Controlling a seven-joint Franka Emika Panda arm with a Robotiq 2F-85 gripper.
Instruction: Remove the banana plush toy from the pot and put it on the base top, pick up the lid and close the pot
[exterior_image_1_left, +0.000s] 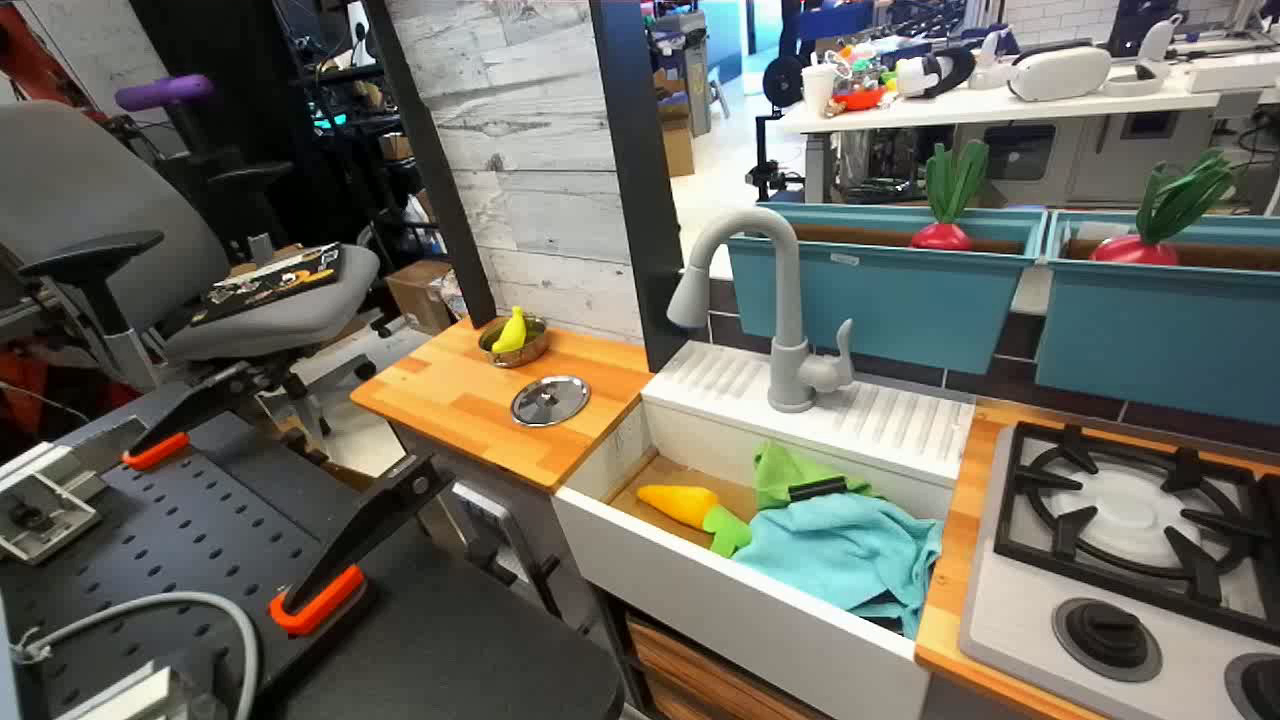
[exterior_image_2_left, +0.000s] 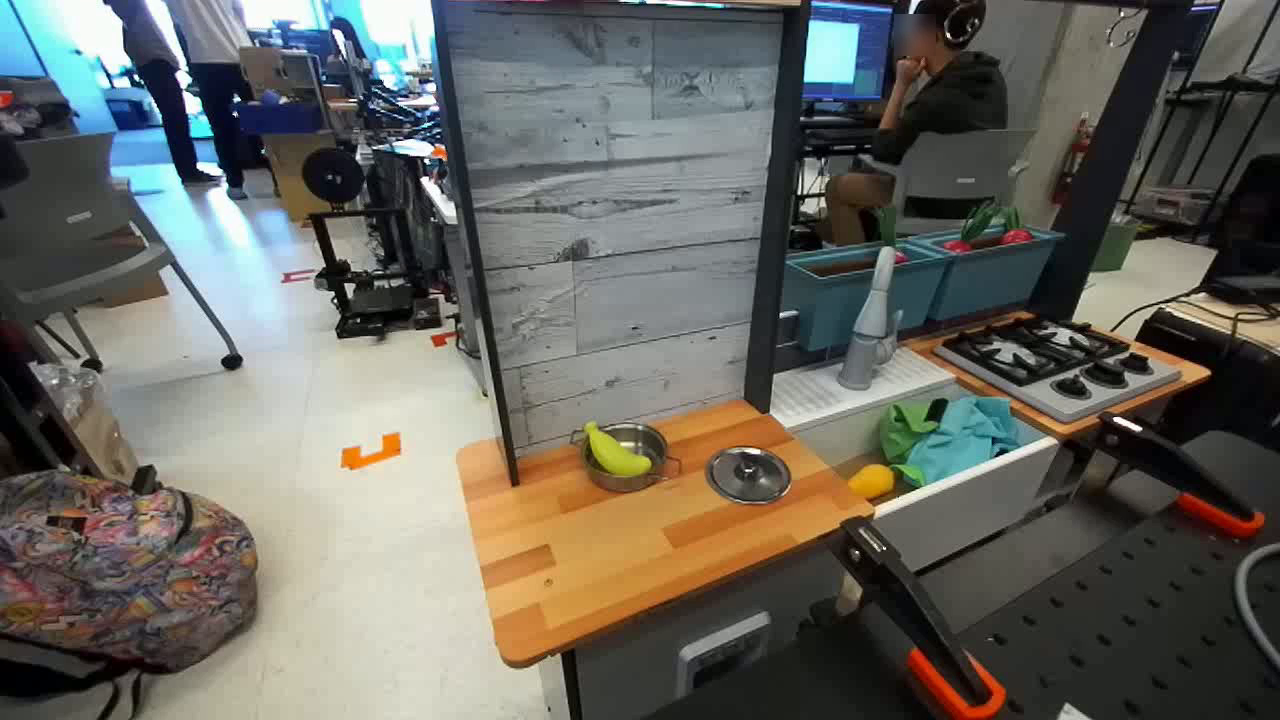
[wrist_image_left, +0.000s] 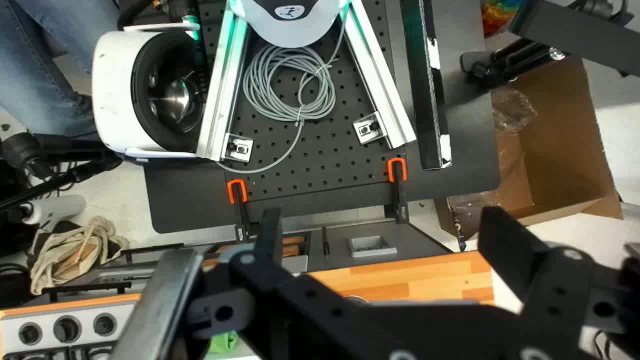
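Both exterior views show the banana plush toy (exterior_image_2_left: 612, 455) resting in the steel pot (exterior_image_2_left: 622, 484) on the wooden bench (exterior_image_2_left: 600, 560). In an exterior view its stem rises past the rim at ten o'clock, and the lid (exterior_image_2_left: 748, 474) lies flat, knob up, just beside the pot at three o'clock. An exterior view has the carrot toy (exterior_image_1_left: 690, 508) whole in the sink (exterior_image_1_left: 740, 620), at four o'clock from the lid. Only the wrist view shows the jaws: they stand wide apart, well away from the banana, with the bench behind them toward five o'clock. A metallic curve (wrist_image_left: 357, 299) there may be the lid's edge; too little shows to be sure.
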